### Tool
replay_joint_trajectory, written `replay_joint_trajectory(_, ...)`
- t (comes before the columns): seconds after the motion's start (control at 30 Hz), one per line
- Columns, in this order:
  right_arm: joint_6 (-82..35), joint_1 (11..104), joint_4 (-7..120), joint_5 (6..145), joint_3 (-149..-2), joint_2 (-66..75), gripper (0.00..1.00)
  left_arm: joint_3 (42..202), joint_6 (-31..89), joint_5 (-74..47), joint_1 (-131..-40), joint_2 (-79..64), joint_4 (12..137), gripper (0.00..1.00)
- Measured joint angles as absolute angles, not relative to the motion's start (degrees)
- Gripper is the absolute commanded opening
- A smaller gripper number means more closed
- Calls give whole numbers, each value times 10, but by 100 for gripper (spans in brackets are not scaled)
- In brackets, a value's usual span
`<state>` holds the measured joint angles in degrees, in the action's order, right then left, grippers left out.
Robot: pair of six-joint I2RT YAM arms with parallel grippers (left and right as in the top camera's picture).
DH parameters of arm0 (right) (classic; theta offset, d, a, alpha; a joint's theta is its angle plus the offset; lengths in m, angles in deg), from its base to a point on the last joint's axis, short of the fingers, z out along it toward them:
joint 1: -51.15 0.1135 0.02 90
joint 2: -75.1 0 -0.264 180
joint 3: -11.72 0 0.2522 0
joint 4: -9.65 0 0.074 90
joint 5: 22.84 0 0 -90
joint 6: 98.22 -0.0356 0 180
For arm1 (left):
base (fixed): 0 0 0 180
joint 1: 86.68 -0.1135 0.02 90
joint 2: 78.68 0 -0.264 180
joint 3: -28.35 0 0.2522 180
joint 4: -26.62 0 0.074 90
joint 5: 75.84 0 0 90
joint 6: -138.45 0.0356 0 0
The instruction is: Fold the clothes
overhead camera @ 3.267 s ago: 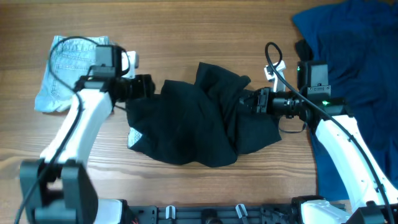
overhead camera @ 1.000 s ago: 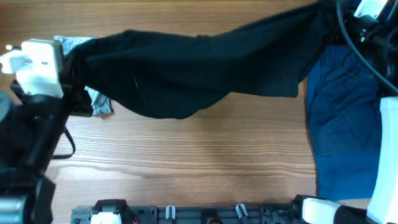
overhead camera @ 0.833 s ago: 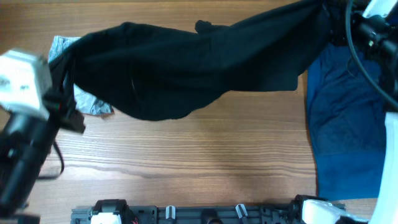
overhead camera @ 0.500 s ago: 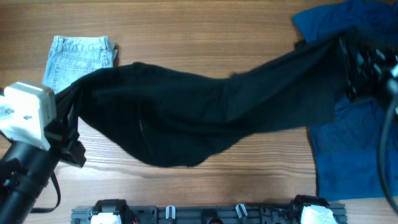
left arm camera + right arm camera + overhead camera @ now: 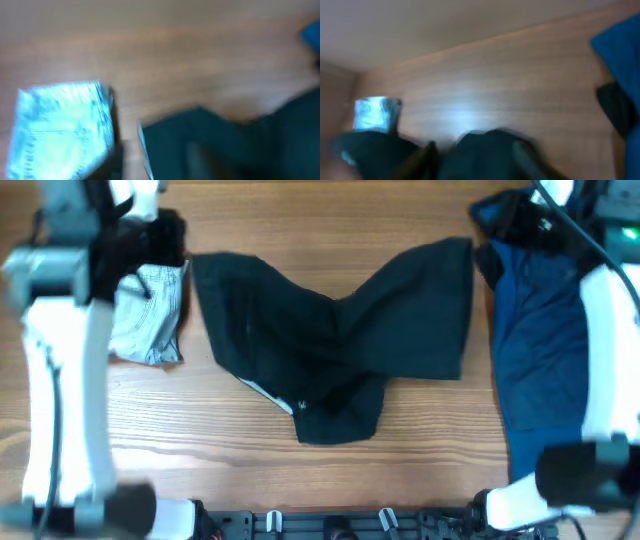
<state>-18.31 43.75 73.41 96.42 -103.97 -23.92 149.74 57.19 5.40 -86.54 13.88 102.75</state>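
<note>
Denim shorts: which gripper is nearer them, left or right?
Left. The left gripper is beside the denim shorts; the right gripper is far across, over the blue garment.

Your left arm (image 5: 60, 370) shows white links, a grey joint housing (image 5: 45, 265) and a dark wrist. Your right arm (image 5: 600, 340) is white too, with a thin black cable (image 5: 563, 222) and a green light (image 5: 625, 237).

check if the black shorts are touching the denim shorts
Apart. The left wrist view, though blurred, shows a strip of wooden table between the black shorts and the denim shorts.
</note>
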Motion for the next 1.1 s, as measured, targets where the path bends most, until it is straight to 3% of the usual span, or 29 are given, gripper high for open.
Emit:
replay_joint_trajectory(0.17,-154,425,804,987,-1034,-309,58,1488,569,79,-865,245,1146,86)
replay_joint_trajectory(0.33,-118,436,961,956,-1036,-309,62,1488,568,19,-865,233,1251,79)
replay_joint_trajectory(0.43,-111,467,980,930,-1018,-309,62,1441,568,-29,-855,226,1264,75)
replay_joint_trajectory(0.63,-109,486,963,911,-937,-309,61,1248,537,-66,-735,227,1186,75)
replay_joint_trajectory(0.83,-109,485,951,907,-904,-309,61,1079,375,-40,-619,227,970,72)
replay_joint_trajectory(0.9,-109,485,949,906,-904,-309,62,1047,315,-13,-599,227,935,63)
replay_joint_trajectory(0.93,-109,485,949,906,-904,-309,61,1038,294,-4,-593,227,926,50)
replay_joint_trajectory(1.0,-110,485,945,906,-904,-309,61,1029,268,8,-588,227,916,9)
replay_joint_trajectory(1.03,-109,485,942,906,-904,-309,61,1028,262,13,-586,227,909,4)
replay_joint_trajectory(1.1,-109,485,940,906,-904,-309,61,1028,254,26,-586,227,902,4)
